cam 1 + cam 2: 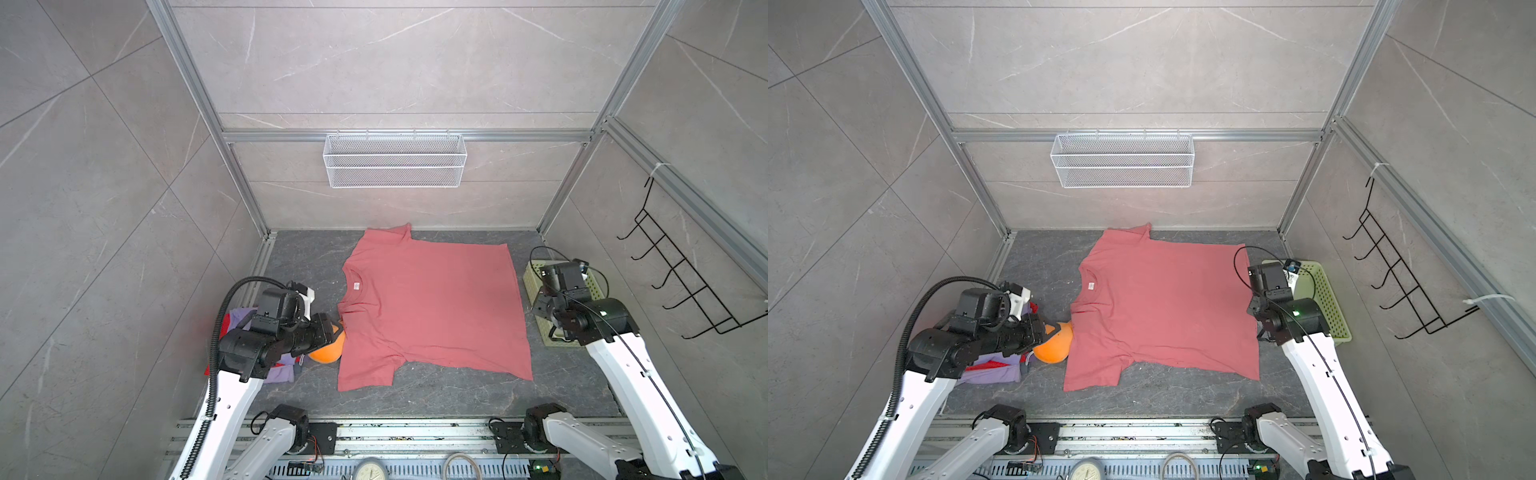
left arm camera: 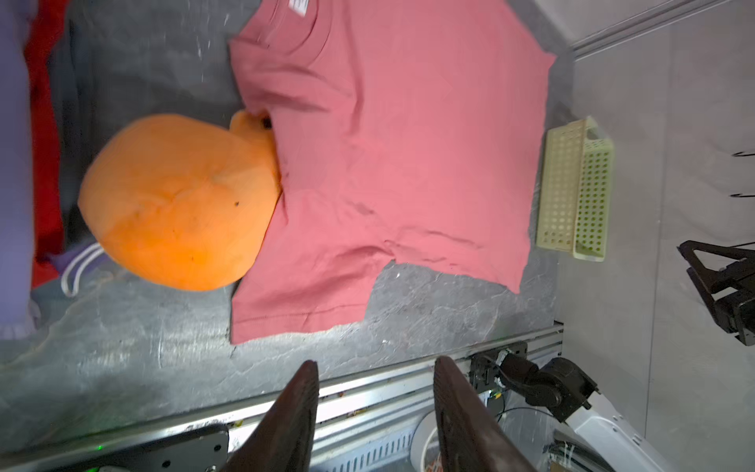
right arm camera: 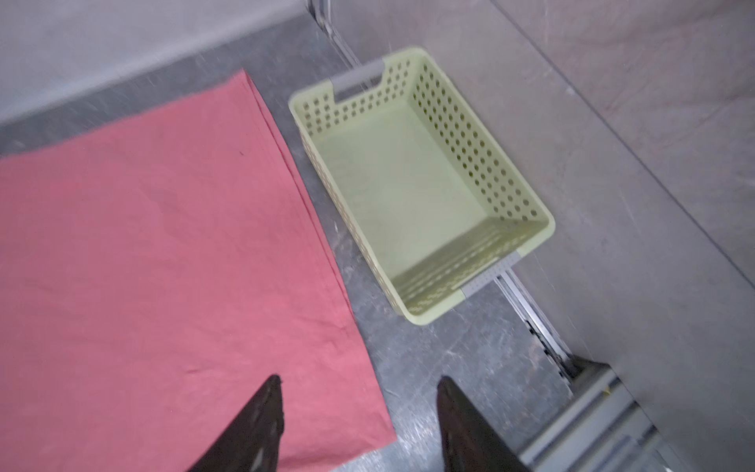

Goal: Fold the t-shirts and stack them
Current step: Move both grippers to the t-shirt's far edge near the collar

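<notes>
left pincer (image 2: 376,363): fingers spread moderately, nothing between them. It hangs over the plush toy (image 1: 328,353) at the collar end of the pink shirt (image 1: 432,307).
right pincer (image 3: 360,380): fingers likewise apart and no cloth held. It is raised over the hem edge, between the shirt and the basket (image 3: 482,155).
pink shirt: spread flat and face up in the middle of the desk (image 1: 299,257), not yet folded. One sleeve points to the far edge, the other to the near edge.
long axis: collar to hem runs left to right across the desk. The collar lies toward the left edge and the hem toward the right edge, just beside the basket.
nearer arm: left arm for the collar, shoulders and sleeves; right arm for the hem corners. Each pincer is already placed at its own end.
other shirts: purple shirt (image 1: 280,374) and red shirt (image 1: 224,328) are folded and stacked at the left edge, mostly hidden under the left arm.
plush toy: pressed against the near shoulder, with one small part tucked under the cloth edge.
basket: seen with nothing in it, at the right edge.
progress: judged partway, since a stack is started but no fold is made in the pink shirt.
next move: a lengthwise fold is likely. The near sleeve would be taken by the left pincer and the near hem corner by the right, and both carried toward the far edge together.
risk: the shoulder may be held up by the toy and the crease skewed. The hem grab could be fouled by the basket wall.
</notes>
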{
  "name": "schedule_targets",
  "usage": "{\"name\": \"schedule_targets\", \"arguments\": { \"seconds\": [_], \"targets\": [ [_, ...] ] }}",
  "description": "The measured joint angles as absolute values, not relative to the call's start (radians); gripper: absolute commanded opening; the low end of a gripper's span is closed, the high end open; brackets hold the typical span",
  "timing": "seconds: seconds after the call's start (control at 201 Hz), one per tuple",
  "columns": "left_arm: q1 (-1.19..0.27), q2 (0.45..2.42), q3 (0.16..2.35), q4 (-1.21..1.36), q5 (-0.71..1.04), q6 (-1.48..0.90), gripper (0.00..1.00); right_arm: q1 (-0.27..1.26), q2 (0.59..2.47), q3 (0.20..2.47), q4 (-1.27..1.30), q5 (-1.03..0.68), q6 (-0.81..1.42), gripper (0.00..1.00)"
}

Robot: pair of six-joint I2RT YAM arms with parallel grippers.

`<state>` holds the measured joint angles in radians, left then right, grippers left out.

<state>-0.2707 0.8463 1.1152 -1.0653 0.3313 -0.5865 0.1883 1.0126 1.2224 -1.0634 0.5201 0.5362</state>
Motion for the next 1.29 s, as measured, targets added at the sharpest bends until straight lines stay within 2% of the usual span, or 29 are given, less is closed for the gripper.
{"name": "schedule_targets", "arguments": {
  "seconds": [0.134,0.368,0.622,0.881,1.046,1.294],
  "targets": [
    [-0.271,0.939,1.127,-0.983,0.332,-0.58,0.51,0.188,1.034,1.212,-0.961,0.417,0.527,0.57],
    [-0.343,1.324,1.144,-0.722,0.25,-0.56,0.54,0.189,1.214,1.086,-0.637,0.195,0.527,0.6],
    [-0.392,1.723,1.392,-0.443,0.175,-0.522,0.56,0.189,1.507,1.157,-0.355,0.126,0.505,0.62],
    [-0.392,2.127,1.718,-0.26,0.149,-0.527,0.71,0.189,1.758,1.274,-0.171,0.115,0.5,0.82],
    [-0.392,2.315,1.905,-0.25,0.128,-0.538,0.75,0.189,1.855,1.327,-0.104,0.116,0.506,0.98],
    [-0.389,2.492,2.123,-0.274,0.097,-0.554,0.76,0.188,2.004,1.451,-0.071,0.123,0.513,0.99]
  ]
}}
